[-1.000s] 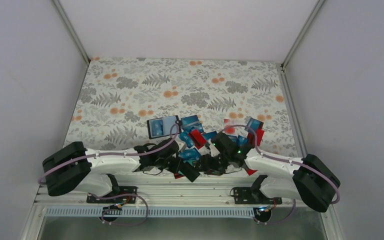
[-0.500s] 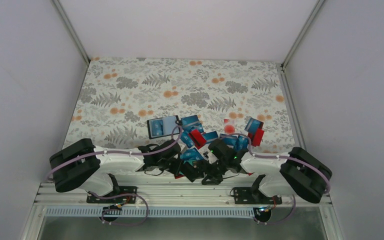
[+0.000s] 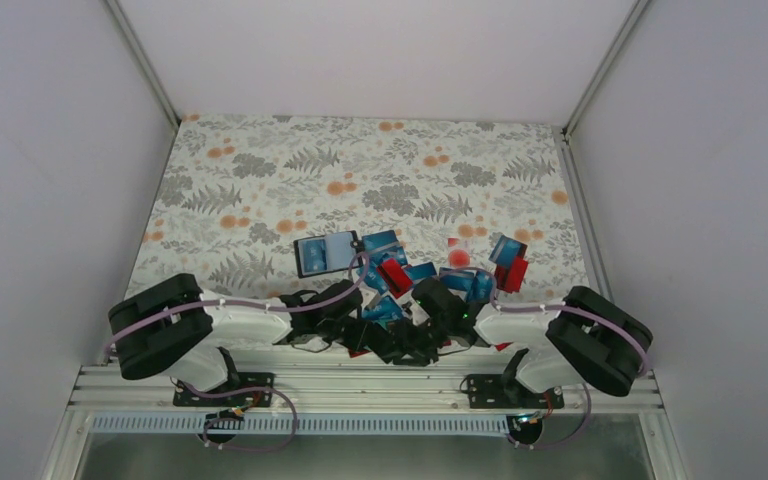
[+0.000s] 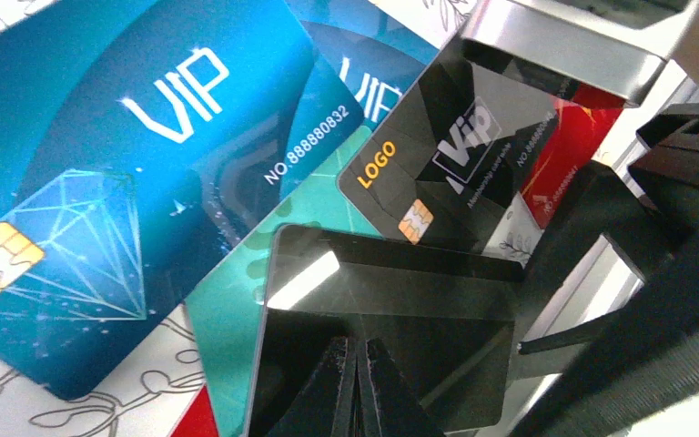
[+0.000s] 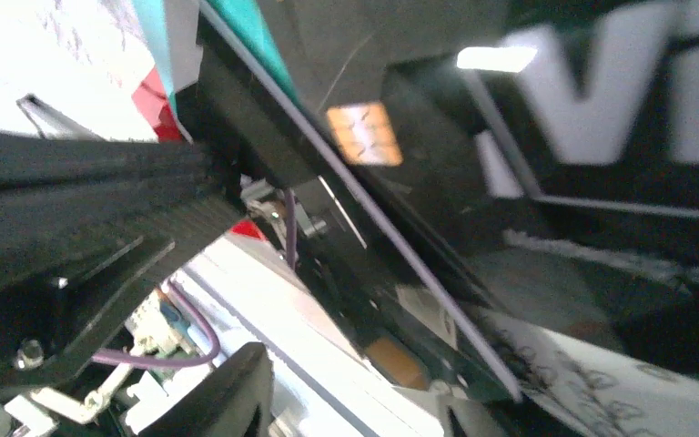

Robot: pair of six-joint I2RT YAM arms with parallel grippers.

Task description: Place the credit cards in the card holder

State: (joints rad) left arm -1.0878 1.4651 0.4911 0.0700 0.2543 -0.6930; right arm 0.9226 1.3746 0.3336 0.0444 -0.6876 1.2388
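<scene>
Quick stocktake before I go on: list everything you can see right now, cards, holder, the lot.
card holder: one, black with grey-blue inside, lying open at the pile's far left.
blue cards: several, spread through the pile.
red cards: at least three, at the pile's centre and right.
black cards: at least two, at the pile's near edge.
teal card: one, under a black card.
table: one, floral cloth.
left tool, right tool: over the pile's near edge, open or shut unclear.

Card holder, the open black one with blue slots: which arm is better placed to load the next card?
Probably left: the left gripper sits over a glossy black card, and the black card holder lies on that arm's side of the pile.
</scene>
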